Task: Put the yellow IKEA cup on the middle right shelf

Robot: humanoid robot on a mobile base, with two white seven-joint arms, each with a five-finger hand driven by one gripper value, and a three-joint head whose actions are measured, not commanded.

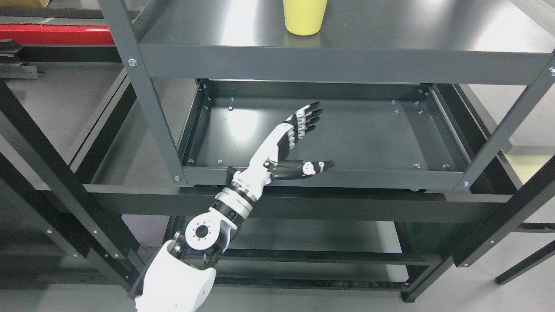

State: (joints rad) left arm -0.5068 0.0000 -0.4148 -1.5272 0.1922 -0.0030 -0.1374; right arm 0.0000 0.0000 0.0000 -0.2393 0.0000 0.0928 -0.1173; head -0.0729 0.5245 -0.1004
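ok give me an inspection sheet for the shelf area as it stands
surface: dark grey metal shelf unit; lower tray shelf bare, glare on the upper shelf
job's things: yellow cup upright on the upper shelf, top cut off by the picture edge
clutter: nothing seen
hands: left hand open over the lower tray shelf, fingers extended, holding nothing, well below the cup; right hand not in view
cables: nothing seen
surroundings: red beam at upper left, more dark frame members around, pale floor
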